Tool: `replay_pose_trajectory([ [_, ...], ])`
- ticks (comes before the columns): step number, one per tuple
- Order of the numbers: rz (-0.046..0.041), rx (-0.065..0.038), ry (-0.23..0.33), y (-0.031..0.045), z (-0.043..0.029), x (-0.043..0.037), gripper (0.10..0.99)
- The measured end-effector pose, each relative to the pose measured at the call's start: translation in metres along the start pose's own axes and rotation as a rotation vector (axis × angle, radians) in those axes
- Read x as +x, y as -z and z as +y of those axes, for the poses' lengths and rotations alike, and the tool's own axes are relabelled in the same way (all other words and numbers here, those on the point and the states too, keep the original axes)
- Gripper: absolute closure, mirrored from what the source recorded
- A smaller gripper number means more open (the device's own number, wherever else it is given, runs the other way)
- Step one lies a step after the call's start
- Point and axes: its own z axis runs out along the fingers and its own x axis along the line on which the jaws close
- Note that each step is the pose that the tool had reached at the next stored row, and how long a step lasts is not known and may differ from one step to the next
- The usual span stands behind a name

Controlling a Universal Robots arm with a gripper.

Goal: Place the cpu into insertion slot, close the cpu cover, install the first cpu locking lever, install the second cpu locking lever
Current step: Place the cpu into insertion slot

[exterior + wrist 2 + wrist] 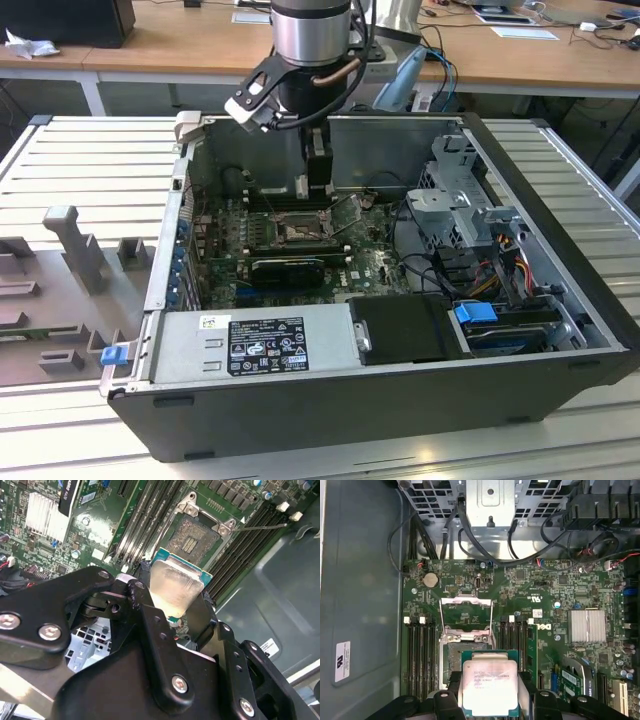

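While the gripper (490,702) is clamped on the cpu (490,686), one finger on each of two opposite edges, the chip hangs silver face up inside the open computer case (300,410), in the upper middle of the exterior view. The offset is what matters. In the first wrist view the chip hides much of the near and right part of the insertion slot (454,655), so only a strip of the pin field shows along the left and far sides. Beyond that is the cpu cover (466,599), swung open on the slot's far side. Chip edges look roughly square to the socket frame, and I judge the two apart, not touching. In the second wrist view a thin locking lever (260,527) sticks out clear of the socket.
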Motion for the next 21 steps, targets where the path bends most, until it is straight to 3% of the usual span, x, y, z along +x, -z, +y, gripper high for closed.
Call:
replay_pose_trajectory([
  [7, 0.0002, 0.000, 0.001, -0.0155, -0.0015, 0.0020, 0.557],
  [10, 0.0002, 0.000, 0.001, -0.0259, -0.0028, 0.0088, 0.557],
  [13, 0.0003, 0.000, 0.001, -0.0329, -0.0036, 0.0106, 0.557],
  [21, 0.0004, 0.003, 0.001, -0.0403, -0.0043, 0.0105, 0.557],
])
